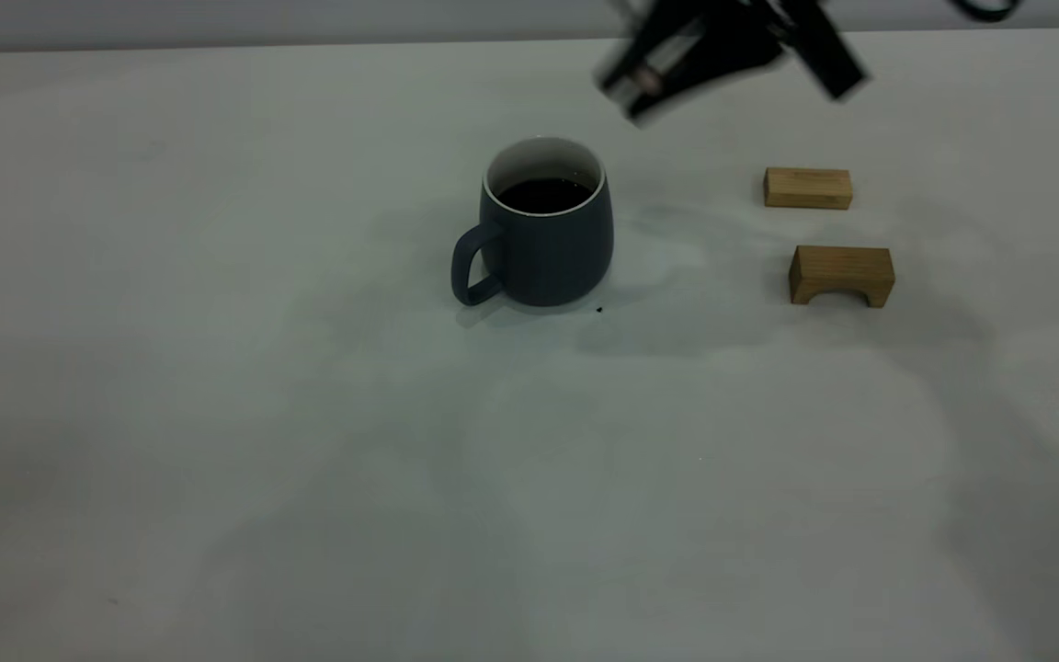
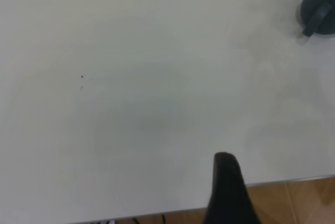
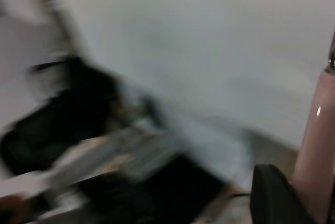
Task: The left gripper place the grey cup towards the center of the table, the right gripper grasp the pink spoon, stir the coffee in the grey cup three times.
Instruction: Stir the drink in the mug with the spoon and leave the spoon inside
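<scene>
The grey cup [image 1: 543,230] stands upright near the middle of the tabletop [image 1: 217,414], dark coffee [image 1: 543,194] inside, so the placing looks done. The left tool [image 2: 226,187] is raised high above the tabletop, well apart from the cup; I cannot tell whether it is open or closed. The right tool [image 1: 649,78] hangs above and just beside the cup, gripping the pink spoon [image 3: 314,145]. Stirring is not yet begun. Two wooden blocks [image 1: 807,188] lie aside.

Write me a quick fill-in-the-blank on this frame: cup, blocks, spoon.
1. The grey cup holds dark ____.
2. Two tan wooden blocks lie on the table to the cup's ____ in the exterior view.
3. The right wrist view shows the pink spoon beside the right gripper's ____ finger.

Missing words: coffee; right; black
</scene>
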Tool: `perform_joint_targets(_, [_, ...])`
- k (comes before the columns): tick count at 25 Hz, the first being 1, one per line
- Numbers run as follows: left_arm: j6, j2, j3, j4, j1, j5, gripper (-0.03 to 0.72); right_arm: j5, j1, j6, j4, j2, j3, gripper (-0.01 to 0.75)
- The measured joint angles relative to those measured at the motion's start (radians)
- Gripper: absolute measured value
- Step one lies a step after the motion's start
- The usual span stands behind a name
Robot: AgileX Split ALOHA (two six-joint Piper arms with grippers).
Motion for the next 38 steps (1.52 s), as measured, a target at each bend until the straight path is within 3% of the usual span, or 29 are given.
perform_joint_targets(4, [0.000,0.000,0.000,0.000,0.000,0.000,0.568,0.033,0.000,0.003,0.249,0.009,0.000,0.141])
perform_joint_targets(7, [0.000,0.000,0.000,0.000,0.000,0.000,0.568,0.036,0.000,0.137,0.363,0.009,0.000,0.141])
perform_joint_targets(13, [0.000,0.000,0.000,0.000,0.000,0.000,0.568,0.036,0.000,0.742,0.463,0.009,0.000,0.141])
perform_joint_targets(17, [0.000,0.000,0.000,0.000,0.000,0.000,0.568,0.036,0.000,1.037,0.495,0.021,0.000,0.141])
perform_joint_targets(28, [0.000,0.000,0.000,0.000,0.000,0.000,0.568,0.029,0.001,1.002,0.607,0.274,-0.149,0.141])
perform_joint_targets(38, [0.000,0.000,0.000,0.000,0.000,0.000,0.568,0.027,-0.016,1.002,0.615,0.403,-0.160,0.141])
